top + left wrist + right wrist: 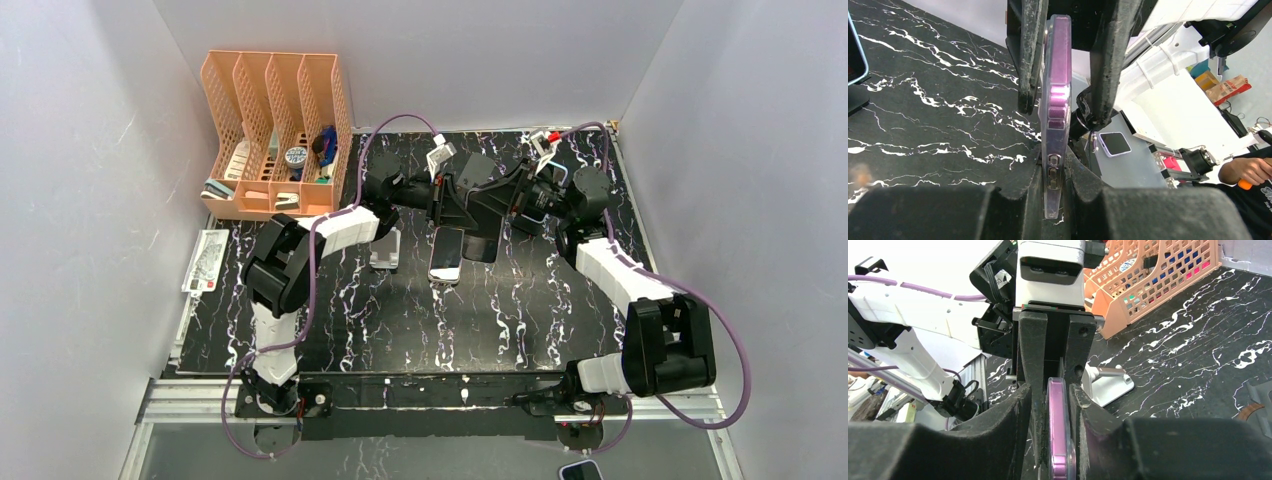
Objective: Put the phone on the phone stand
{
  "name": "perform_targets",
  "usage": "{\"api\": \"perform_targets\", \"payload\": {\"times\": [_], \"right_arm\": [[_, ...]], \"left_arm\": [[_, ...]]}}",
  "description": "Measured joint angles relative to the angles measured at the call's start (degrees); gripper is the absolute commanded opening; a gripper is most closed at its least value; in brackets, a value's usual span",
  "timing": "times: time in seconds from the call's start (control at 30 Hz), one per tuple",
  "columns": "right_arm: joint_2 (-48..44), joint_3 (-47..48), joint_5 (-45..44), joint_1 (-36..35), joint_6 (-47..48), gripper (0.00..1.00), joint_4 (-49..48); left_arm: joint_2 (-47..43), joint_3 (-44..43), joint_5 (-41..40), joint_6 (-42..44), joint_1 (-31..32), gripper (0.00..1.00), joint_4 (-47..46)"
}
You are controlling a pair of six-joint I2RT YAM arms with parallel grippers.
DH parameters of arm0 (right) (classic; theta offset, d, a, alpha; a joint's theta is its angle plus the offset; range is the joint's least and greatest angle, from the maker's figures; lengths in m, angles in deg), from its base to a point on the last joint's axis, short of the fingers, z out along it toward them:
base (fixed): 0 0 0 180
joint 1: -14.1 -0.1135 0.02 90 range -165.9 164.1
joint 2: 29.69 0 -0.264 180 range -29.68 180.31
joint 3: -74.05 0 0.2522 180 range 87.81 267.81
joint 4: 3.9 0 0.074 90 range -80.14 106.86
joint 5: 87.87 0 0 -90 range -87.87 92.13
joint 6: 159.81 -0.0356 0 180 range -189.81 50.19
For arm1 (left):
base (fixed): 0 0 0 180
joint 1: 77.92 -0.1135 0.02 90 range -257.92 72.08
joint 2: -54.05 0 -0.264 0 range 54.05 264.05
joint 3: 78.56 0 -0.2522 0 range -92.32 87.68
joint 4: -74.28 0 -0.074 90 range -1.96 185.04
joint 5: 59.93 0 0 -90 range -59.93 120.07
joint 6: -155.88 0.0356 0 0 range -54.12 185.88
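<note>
The phone (446,256) is purple in a clear case and hangs off the table near the middle back. It shows edge-on in the left wrist view (1055,100) and in the right wrist view (1059,430). My left gripper (1053,165) is shut on its lower edge. My right gripper (1054,400) faces it from the other side, jaws standing around the phone with a gap showing beside the case. The phone stand (387,250), small and silver-white, sits on the black marble table just left of the phone, empty (1105,385).
An orange file organizer (275,135) with small items stands at the back left. A white card (205,262) lies at the left table edge. A dark flat device (482,238) sits right of the phone. Another phone (1114,143) lies below the table's near edge.
</note>
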Motion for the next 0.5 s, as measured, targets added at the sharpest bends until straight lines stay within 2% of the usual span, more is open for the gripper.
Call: {"api": "perform_targets", "payload": {"times": [0.17,0.2,0.27,0.3,0.43,0.5], "right_arm": [[0.7,0.3,0.3,0.0,0.4,0.24,0.4],[0.7,0.5,0.4,0.0,0.8,0.20,0.9],[0.8,1.1,0.9,0.0,1.2,0.05,2.1],[0.8,1.4,0.9,-0.1,1.6,0.01,2.4],[1.2,2.3,1.0,-0.3,2.6,0.01,3.7],[1.6,2.7,1.1,-0.4,2.6,0.01,3.7]], "left_arm": [[0.1,0.0,0.8,-0.2,0.0,0.00,-0.9],[0.1,0.0,0.9,-0.2,-0.1,0.00,-0.9],[0.1,0.0,1.2,-0.2,-0.4,0.00,-1.1],[0.1,0.0,1.3,-0.2,-0.6,0.00,-1.2],[0.1,0.0,1.5,-0.3,-0.8,0.01,-1.6],[0.1,0.0,1.4,-0.5,-1.0,0.18,-1.6]]}}
